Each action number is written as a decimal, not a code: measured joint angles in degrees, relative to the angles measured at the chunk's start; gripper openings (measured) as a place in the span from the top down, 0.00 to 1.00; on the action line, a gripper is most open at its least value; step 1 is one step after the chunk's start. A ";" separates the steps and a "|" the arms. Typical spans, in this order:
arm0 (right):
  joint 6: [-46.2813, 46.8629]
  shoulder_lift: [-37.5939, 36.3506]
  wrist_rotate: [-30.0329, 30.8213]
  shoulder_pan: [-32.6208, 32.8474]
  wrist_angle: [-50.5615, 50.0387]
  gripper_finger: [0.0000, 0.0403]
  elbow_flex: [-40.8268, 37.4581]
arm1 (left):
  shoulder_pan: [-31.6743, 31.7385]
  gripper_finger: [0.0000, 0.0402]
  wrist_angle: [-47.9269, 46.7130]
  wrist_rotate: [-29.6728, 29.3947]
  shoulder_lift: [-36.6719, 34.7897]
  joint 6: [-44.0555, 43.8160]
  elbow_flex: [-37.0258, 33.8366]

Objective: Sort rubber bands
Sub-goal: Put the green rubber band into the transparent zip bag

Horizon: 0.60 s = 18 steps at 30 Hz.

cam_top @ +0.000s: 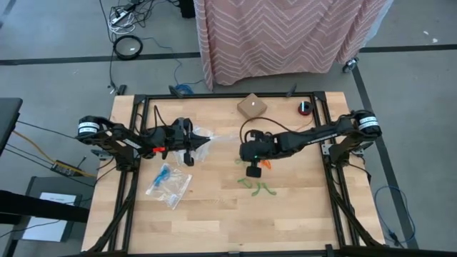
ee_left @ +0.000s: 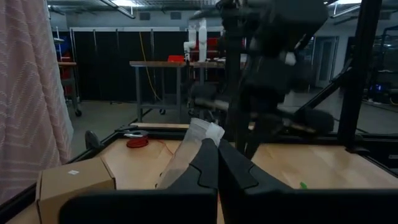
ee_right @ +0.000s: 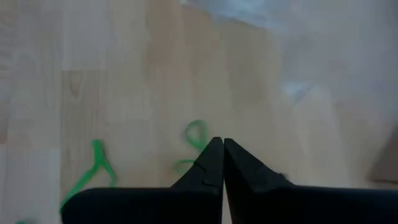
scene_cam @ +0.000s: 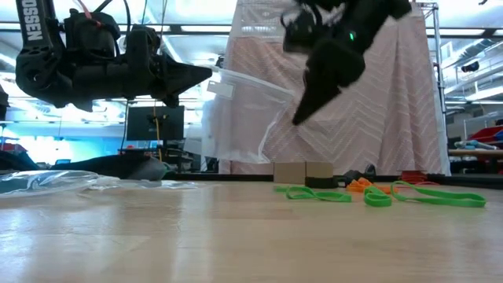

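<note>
Mostly green rubber bands, orange approx. two.

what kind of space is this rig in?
Likely a robotics lab or workshop: metal-legged workbenches in the left wrist view, cables and a power strip on the grey floor, and a monitor behind the table.

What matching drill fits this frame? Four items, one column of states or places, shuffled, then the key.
Items:
1. left gripper
2. right gripper
3. green rubber bands
4. bag with blue bands

States:
A. lying flat on the table near the left arm
B. shut, empty, raised above the table
C. loose on the wood below the right gripper
D. shut on a clear bag held in the air

Pairs: 1-D, 2-B, 3-C, 4-A
</note>
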 joint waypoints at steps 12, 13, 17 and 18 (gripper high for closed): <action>1.31 0.97 -6.36 -0.21 -3.86 0.94 3.61 | 0.00 0.99 -0.07 -0.01 0.00 -0.02 0.00; 2.07 1.20 -6.86 -0.31 -4.75 0.92 2.98 | 0.00 0.99 -0.07 -0.01 0.00 -0.02 -0.01; 2.90 2.79 -7.08 -0.35 -3.69 0.78 0.75 | 0.06 0.99 -0.17 -0.74 0.02 -0.02 -0.01; 2.90 3.37 -7.10 -0.41 -2.40 0.74 0.15 | 0.06 0.99 -0.14 -1.45 0.00 -0.03 0.01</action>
